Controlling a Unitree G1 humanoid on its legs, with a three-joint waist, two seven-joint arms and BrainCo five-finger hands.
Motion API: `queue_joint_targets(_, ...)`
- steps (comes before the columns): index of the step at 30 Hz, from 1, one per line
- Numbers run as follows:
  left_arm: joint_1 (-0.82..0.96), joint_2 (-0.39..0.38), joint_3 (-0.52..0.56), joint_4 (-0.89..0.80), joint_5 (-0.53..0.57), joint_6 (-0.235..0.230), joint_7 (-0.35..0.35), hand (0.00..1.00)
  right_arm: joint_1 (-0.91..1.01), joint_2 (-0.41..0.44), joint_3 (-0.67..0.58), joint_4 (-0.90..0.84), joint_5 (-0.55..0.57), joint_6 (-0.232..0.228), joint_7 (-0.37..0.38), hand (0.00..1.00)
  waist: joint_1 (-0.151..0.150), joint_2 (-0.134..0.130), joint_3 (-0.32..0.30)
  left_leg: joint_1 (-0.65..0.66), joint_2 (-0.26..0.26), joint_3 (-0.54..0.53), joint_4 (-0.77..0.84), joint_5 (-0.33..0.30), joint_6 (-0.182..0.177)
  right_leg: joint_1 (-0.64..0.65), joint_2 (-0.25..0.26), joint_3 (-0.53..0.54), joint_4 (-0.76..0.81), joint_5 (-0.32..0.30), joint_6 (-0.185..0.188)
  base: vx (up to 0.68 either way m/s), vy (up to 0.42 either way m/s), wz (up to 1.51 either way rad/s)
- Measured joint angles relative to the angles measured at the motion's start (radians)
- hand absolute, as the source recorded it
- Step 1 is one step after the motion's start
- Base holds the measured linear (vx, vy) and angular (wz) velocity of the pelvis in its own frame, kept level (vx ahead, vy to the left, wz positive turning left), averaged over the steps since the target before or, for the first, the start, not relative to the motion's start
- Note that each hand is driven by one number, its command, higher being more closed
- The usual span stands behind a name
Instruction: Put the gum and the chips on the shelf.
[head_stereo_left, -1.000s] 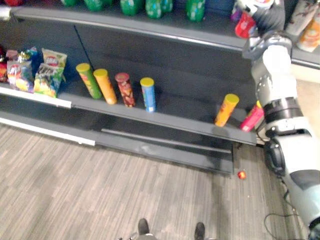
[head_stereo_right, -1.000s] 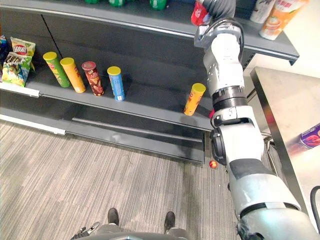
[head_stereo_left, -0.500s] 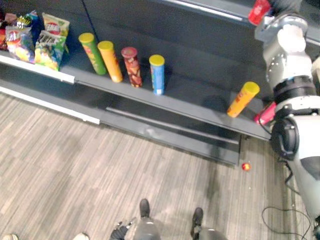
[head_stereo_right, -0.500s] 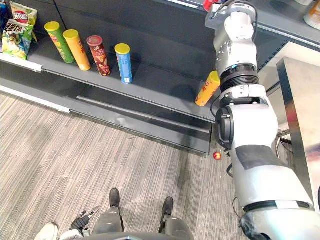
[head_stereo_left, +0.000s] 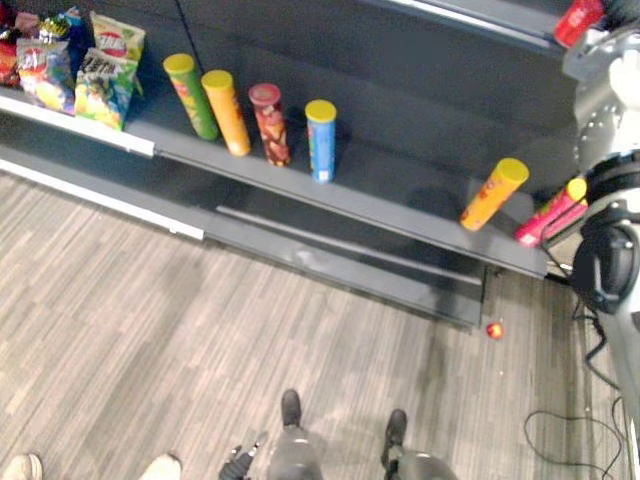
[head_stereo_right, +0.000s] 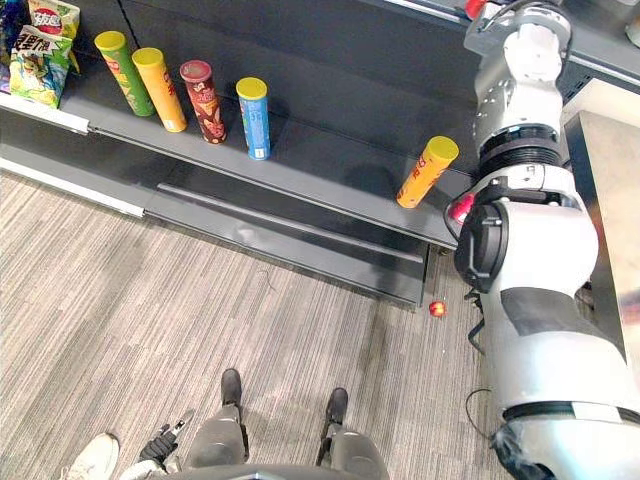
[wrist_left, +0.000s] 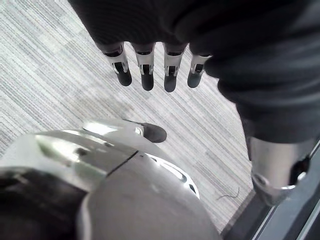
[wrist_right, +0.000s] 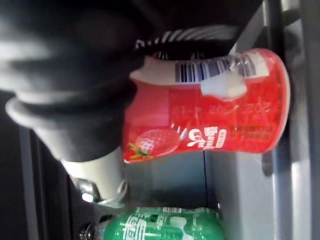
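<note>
My right hand (wrist_right: 75, 95) is shut on a red strawberry gum tub (wrist_right: 210, 115), held upright at the upper shelf (wrist_right: 280, 165). From the head, the tub (head_stereo_left: 578, 18) shows at the top right above my raised right arm. Several chips tubes stand on the lower shelf (head_stereo_left: 400, 205): green (head_stereo_left: 190, 95), orange (head_stereo_left: 226, 110), dark red (head_stereo_left: 271, 122) and blue (head_stereo_left: 321, 139). A tilted orange tube (head_stereo_left: 493, 192) and a pink one (head_stereo_left: 551, 212) lean further right. My left hand (wrist_left: 146, 70) hangs open over the carpet, holding nothing.
Chip bags (head_stereo_left: 105, 70) stand at the far left of the lower shelf. A green bottle (wrist_right: 170, 225) stands beside the gum tub. A small red ball (head_stereo_left: 494, 330) rests on the carpet below the shelf. A person's shoes (head_stereo_left: 150, 468) show at the lower left. A steel table (head_stereo_right: 610, 180) stands at the right.
The camera has tipped down, so the shelves slid up in the picture. The right hand keeps hold of the red tub at the upper shelf. A person's shoes have come into view.
</note>
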Motion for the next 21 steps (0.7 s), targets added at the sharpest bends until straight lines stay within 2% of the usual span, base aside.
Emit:
queue_joint_targets(7,-0.016,0.003,-0.013,0.001,0.0,-0.001,0.002,0.0,-0.015,-0.079,-0.001,0.006,-0.011,-0.008,-0.031,1.0,-0.002,0.004,0.019,-0.041,-0.009,-0.014,0.0,0.01,0.006,-0.034,-0.008,-0.011,0.005,0.001,0.0,0.01,0.005,0.04)
queue_joint_targets(21,-0.048,0.015,-0.048,0.001,0.0,-0.006,0.009,0.0,-0.066,-0.135,0.042,-0.022,-0.041,-0.063,-0.08,1.0,-0.006,0.024,0.064,-0.109,-0.028,-0.032,0.0,0.022,0.013,-0.105,-0.022,-0.022,0.032,0.002,0.005,0.0,0.004,0.02)
